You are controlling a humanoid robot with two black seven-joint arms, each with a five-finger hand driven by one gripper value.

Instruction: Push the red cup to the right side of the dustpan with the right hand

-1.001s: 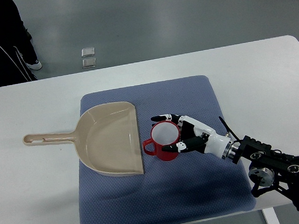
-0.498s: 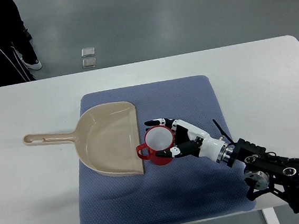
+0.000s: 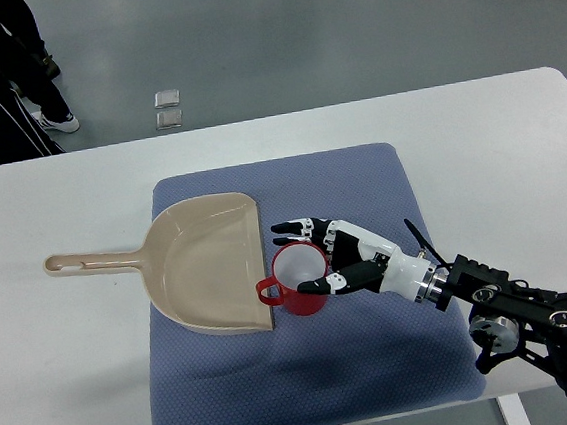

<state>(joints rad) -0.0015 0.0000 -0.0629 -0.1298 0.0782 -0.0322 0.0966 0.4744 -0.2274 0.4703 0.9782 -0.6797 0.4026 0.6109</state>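
The red cup [image 3: 300, 278] stands upright on the blue mat [image 3: 379, 364], just beside the dustpan [image 3: 208, 265] on its 3 o'clock side, its small handle at 9 o'clock touching or overlapping the pan's open front edge. The right hand [image 3: 344, 262] comes in from 4 o'clock and cups the mug's right wall: its fingers [image 3: 290, 228] reach round the far side at about 1 o'clock while the thumb lies along the near side at about 5 o'clock, so the fingers are half curled about the cup, bracing rather than clamping it. The left hand is not in view. The cup looks to be already where the task wants it, so the step in hand is, by my reading, the finish of the push. To do it well, any last nudge should be low on the cup's body and slow, since a push high on the rim could tip it over the pan's lip or drive the handle onto the pan floor and shift the light dustpan toward 9 o'clock. The soft mat will drag at the cup's base, which makes tipping likelier. The fingers should then open outward and the hand draw straight back toward 4 o'clock, so the fingertip behind the rim does not hook the cup. The bench [image 3: 70, 394] around the mat carries nothing else that matters.
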